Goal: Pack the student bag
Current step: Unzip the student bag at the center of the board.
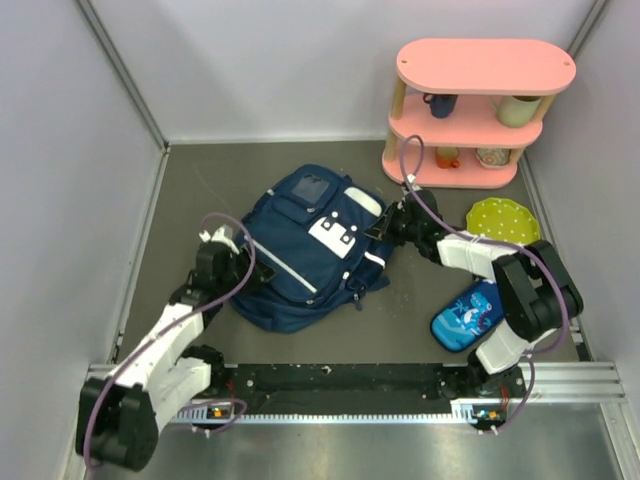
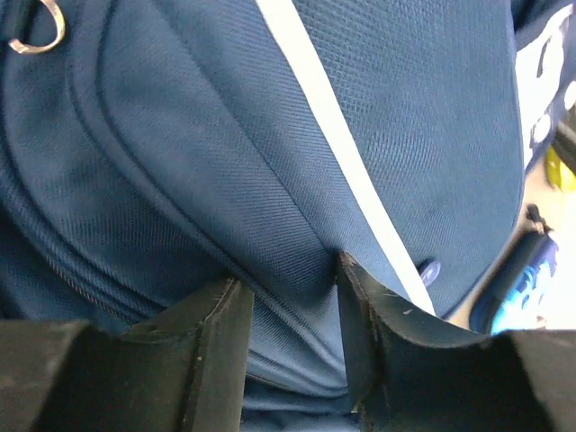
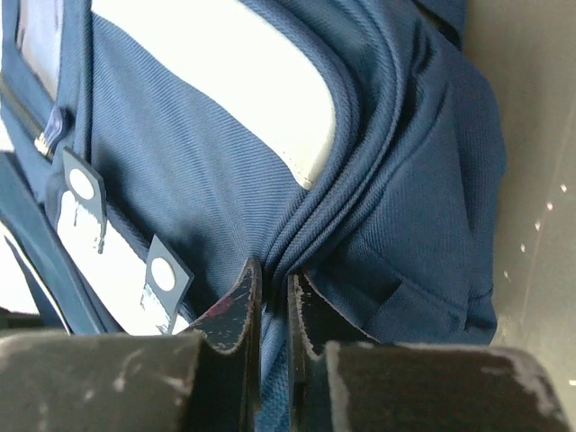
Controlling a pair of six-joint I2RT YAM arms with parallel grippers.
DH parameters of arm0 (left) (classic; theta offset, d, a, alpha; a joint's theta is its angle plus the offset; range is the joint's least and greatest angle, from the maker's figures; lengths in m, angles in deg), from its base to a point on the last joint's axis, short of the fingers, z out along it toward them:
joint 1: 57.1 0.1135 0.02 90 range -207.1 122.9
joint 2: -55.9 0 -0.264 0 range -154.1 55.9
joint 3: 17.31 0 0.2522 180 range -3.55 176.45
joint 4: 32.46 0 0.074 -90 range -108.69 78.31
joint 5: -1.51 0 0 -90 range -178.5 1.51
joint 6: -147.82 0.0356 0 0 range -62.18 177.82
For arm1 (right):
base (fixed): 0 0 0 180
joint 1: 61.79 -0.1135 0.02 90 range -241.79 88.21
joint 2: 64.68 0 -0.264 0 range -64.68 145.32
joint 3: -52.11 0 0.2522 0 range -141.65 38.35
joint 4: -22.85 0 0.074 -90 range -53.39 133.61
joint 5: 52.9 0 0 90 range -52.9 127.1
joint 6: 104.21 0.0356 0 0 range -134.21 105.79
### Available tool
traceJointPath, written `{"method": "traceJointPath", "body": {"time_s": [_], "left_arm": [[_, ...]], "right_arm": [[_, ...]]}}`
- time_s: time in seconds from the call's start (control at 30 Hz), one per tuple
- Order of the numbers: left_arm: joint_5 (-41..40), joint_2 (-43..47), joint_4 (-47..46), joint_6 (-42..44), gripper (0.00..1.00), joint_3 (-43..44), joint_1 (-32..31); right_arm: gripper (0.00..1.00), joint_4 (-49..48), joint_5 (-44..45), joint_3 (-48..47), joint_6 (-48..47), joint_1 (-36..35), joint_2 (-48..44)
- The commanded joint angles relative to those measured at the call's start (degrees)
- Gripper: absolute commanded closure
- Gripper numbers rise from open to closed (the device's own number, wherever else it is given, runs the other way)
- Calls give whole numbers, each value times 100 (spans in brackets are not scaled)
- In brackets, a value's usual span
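Between left end effector and right end effector lies student bag.

Overhead view; wrist close-ups sharing backpack

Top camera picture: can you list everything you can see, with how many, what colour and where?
student bag: 1, navy blue with white trims, middle of the table
pencil case: 1, blue with a cartoon print, right of the bag
plate: 1, yellow-green with dots, in front of the shelf
shelf: 1, pink, three levels, far right corner
mug: 1, dark blue, shelf's middle level, left
tall cup: 1, pale, shelf's middle level, right
small cup: 1, orange, shelf's bottom level, left
bowl: 1, pale, shelf's bottom level, right
table: 1, dark grey, under everything
left claw: 1, black, closing on fabric at the bag's left edge
right claw: 1, black, shut on the bag's right edge
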Motion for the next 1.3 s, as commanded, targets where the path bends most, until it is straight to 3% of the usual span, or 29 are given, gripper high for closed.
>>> {"method": "traceJointPath", "body": {"time_s": [0.0, 0.07, 0.13, 0.17, 0.2, 0.27, 0.4, 0.53, 0.67, 0.83, 1.1, 1.27], "left_arm": [[-313, -1096, -1058, 842, 56, 1718, 359], [-6, -1467, -1189, 950, 57, 2117, 676], [1235, -2482, -1339, 1133, 58, 3219, 1525], [1531, -2663, -1174, 1326, 56, 3757, 1626], [1838, -2908, -450, 1467, 53, 4006, 1696], [1833, -2754, -171, 1792, 48, 3992, 1697], [1596, -1762, 198, 2285, 43, 3123, 1662], [1709, -557, 260, 2523, 40, 2208, 1364], [1464, -20, 366, 2795, 38, 1689, 216], [1604, -334, 234, 2997, 38, 1477, -324], [629, -1082, 586, 3121, 41, 1530, -641], [436, -1504, 682, 3086, 43, 1600, -755]], "right_arm": [[100, -253, -357, 824, 209, -490, -554], [100, -386, -199, 1176, 384, -894, -730], [97, -499, 213, 1482, 769, -1541, -924], [78, -491, 259, 1510, 790, -1581, -925], [74, -448, 277, 1502, 799, -1590, -968], [65, 6, 634, 1423, 642, -1572, -1100], [49, 660, 980, 915, -17, -1537, -1618], [46, 959, 954, 527, -623, -1546, -2049], [42, 1179, 866, 35, -932, -1537, -1980], [42, 1241, 734, -344, -1003, -1537, -1742], [41, 1240, 584, -178, -924, -1528, -1821], [41, 1258, 646, -2, -897, -1528, -1988]]}}
